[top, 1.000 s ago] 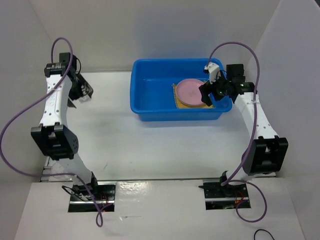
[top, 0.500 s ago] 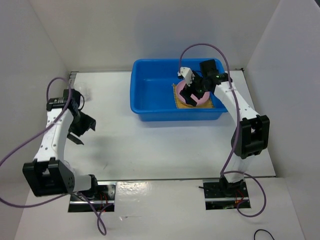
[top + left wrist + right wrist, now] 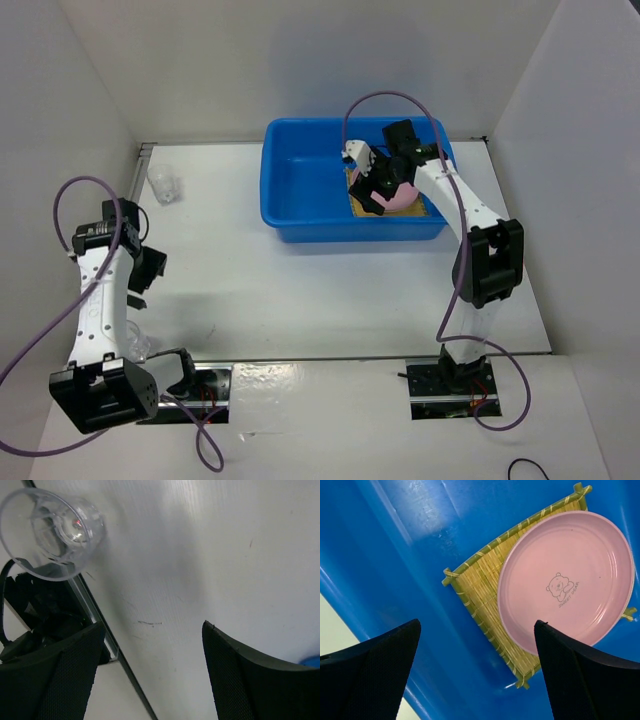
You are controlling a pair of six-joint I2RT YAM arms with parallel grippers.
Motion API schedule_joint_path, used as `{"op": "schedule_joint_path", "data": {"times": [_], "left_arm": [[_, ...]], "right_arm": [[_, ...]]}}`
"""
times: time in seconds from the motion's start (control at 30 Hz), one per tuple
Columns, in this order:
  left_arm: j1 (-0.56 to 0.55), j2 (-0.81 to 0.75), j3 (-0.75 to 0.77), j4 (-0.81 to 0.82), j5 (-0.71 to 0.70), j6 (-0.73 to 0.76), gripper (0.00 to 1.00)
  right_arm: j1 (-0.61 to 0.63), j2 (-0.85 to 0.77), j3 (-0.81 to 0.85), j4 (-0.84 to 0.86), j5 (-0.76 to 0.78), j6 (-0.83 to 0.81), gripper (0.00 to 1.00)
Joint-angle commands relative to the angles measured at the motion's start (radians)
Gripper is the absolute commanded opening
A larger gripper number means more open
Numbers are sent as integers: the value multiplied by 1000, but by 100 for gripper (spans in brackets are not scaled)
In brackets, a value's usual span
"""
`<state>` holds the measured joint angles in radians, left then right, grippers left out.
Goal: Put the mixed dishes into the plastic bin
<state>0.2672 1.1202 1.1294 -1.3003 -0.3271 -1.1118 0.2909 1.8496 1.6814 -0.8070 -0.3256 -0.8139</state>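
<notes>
The blue plastic bin [image 3: 300, 190] stands at the far middle of the table. Inside it the pink plate [image 3: 567, 580] lies on the square bamboo mat [image 3: 480, 587]; a bit of the plate shows in the top view [image 3: 404, 196]. My right gripper [image 3: 374, 190] hangs open and empty inside the bin, well above the mat. One clear glass cup [image 3: 165, 185] stands at the far left. A second cup [image 3: 50, 530] stands at the table's near left edge [image 3: 138, 346]. My left gripper [image 3: 143, 278] is open and empty above the table, short of that cup [image 3: 152, 670]. The tan-orange plate is out of view.
White walls close in the table on the left, back and right. A metal strip [image 3: 100, 630] runs along the table's near edge, with the black arm mount [image 3: 35, 610] just beyond it. The bin's blue floor [image 3: 395, 555] lies bare left of the mat.
My left arm has swung from the far left back toward the near left edge, uncovering the far cup. My right gripper has moved left, deeper into the bin over the plate and mat.
</notes>
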Motion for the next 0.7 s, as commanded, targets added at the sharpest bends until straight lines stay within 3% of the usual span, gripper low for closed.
{"op": "schedule_joint_path", "data": {"times": [0.0,0.3,0.43,0.67], "left_arm": [[79,6,4,1,-138,-34,85],[210,-20,-16,1,-118,43,85],[318,-33,-16,1,-118,52,86],[434,111,-25,1,-64,70,86]], "right_arm": [[16,2,75,-41,33,-13,98],[34,63,181,-89,102,-33,98],[34,82,204,-98,121,-76,98],[34,91,204,-89,174,-122,98]]}}
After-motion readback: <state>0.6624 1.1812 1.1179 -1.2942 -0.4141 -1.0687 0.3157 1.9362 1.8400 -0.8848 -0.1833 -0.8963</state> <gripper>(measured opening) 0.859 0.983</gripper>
